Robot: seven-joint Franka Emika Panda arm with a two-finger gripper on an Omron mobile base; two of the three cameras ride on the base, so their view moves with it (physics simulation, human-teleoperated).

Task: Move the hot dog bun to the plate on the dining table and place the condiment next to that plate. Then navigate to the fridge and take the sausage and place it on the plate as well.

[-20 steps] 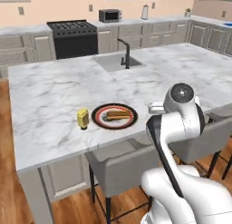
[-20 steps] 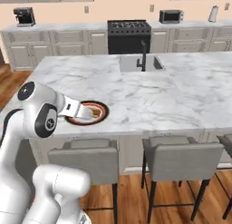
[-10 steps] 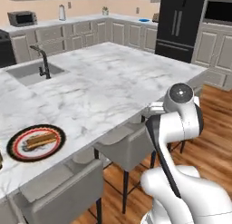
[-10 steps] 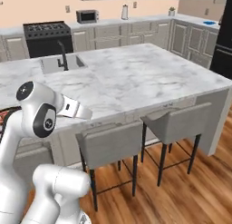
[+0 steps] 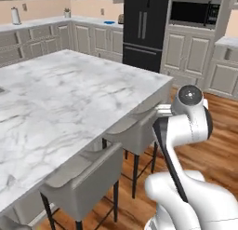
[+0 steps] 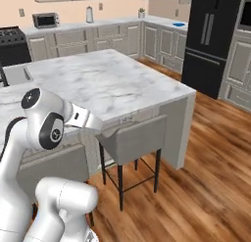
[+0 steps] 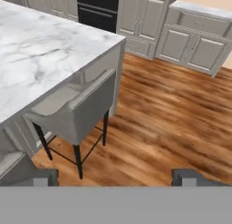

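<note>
- End effector (image 7: 115, 177): in the hand view its two dark fingertips (image 7: 188, 177) stand far apart at the bottom edge, jaws wide open, nothing between them and nothing held
- Directly beyond the tips: wooden floor (image 7: 167, 123), brown planks, with a grey stool (image 7: 74, 107) on thin black legs to the left of centre
- Dining table (image 5: 60, 98): white-grey veined marble surface; its corner lies just beside the arm in the left base view and stretches away to the left; stools are tucked under its near edge
- In the right base view the same surface (image 6: 105, 79) sits behind the arm's forearm, two grey stools (image 6: 132, 138) at its near edge, wooden floor to the right
- Fridge (image 5: 145, 29): tall, black, long grey vertical handles, doors shut; it stands against the far wall beyond the table corner, well apart from the arm; seen also at upper right of the right base view (image 6: 211, 40)
- Built-in black oven (image 5: 194, 12) just right of the fridge, pale cabinets below it
- Wall counter behind the table carries a toaster (image 6: 45, 20) and a blue plate (image 6: 179, 25), the latter near the fridge
- Bun, condiment, task plate and sausage: location cannot be told from these views
</note>
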